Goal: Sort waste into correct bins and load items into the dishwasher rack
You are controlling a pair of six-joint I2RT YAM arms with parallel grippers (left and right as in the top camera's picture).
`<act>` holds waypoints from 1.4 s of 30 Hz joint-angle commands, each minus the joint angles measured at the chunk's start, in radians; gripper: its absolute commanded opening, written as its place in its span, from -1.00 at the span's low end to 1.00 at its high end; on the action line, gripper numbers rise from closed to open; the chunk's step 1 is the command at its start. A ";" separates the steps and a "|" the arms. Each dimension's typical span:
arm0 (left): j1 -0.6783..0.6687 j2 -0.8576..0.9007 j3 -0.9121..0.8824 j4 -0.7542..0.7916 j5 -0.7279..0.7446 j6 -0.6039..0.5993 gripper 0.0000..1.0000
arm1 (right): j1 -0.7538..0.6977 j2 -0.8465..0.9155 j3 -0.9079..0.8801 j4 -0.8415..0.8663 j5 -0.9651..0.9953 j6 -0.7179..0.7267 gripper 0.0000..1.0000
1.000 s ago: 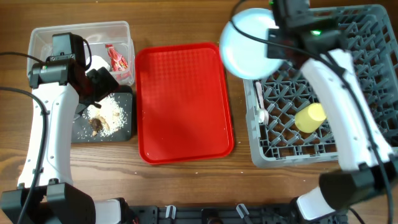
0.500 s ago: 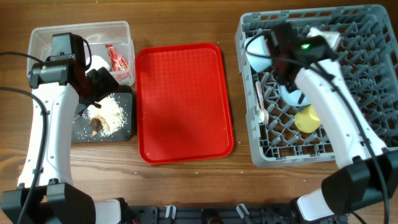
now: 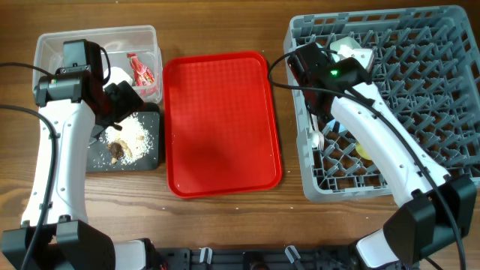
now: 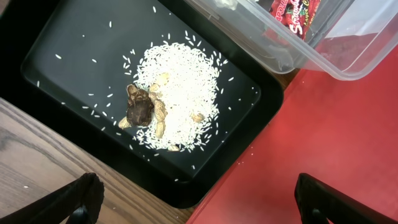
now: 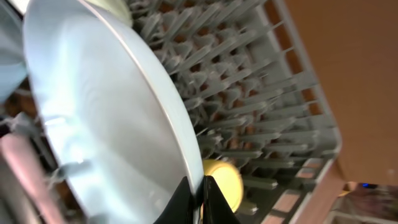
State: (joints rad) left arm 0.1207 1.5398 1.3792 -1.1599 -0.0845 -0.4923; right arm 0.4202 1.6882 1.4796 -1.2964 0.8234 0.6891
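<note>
The light-blue plate point(image 5: 106, 112) is down in the dishwasher rack point(image 5: 249, 93) now, standing on edge among the pegs. A second ago it hung flat over the rack's upper-left corner in the overhead view. The right pincer point(image 5: 200, 199) is clamped on its rim at the bottom of the wrist frame, so I'd judge letting go is all that is left of this step. The yellow cup point(image 5: 224, 177) sits just beyond.

From overhead the right arm hides the plate almost wholly; only the wrist camera shows the grip. Overhead gives the white fork point(image 3: 315, 129) at the rack's left edge and the red serving tray point(image 3: 221, 120) mid-frame on the worktop point(image 3: 225, 30).

Far left, the left pincer point(image 4: 198, 186) hangs unmoved, fingers apart and empty, over the black tray point(image 4: 62, 62) of food scraps point(image 4: 168, 99). The red wrapper point(image 4: 292, 9) lies in the clear tub point(image 4: 336, 56).
</note>
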 commanded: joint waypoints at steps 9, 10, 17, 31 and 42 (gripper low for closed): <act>-0.039 -0.005 0.001 0.076 0.128 0.048 0.99 | -0.113 -0.346 0.006 0.319 -0.700 -0.338 0.85; -0.068 -0.005 0.001 0.109 0.145 0.083 1.00 | -0.138 -0.343 0.006 0.366 -0.877 -0.412 0.88; -0.229 -0.004 0.001 0.039 0.137 0.192 1.00 | -0.160 -0.164 0.005 0.203 -0.966 -0.450 0.94; -0.315 -0.615 -0.490 0.177 0.114 0.170 1.00 | -0.048 -0.686 -0.476 0.476 -0.823 -0.419 0.99; -0.315 -1.015 -0.552 0.199 0.114 0.171 1.00 | -0.046 -0.920 -0.603 0.446 -0.704 -0.374 0.99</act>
State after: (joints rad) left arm -0.1898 0.5354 0.8391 -0.9638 0.0444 -0.3302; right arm 0.3706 0.7498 0.8845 -0.8513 0.0914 0.2989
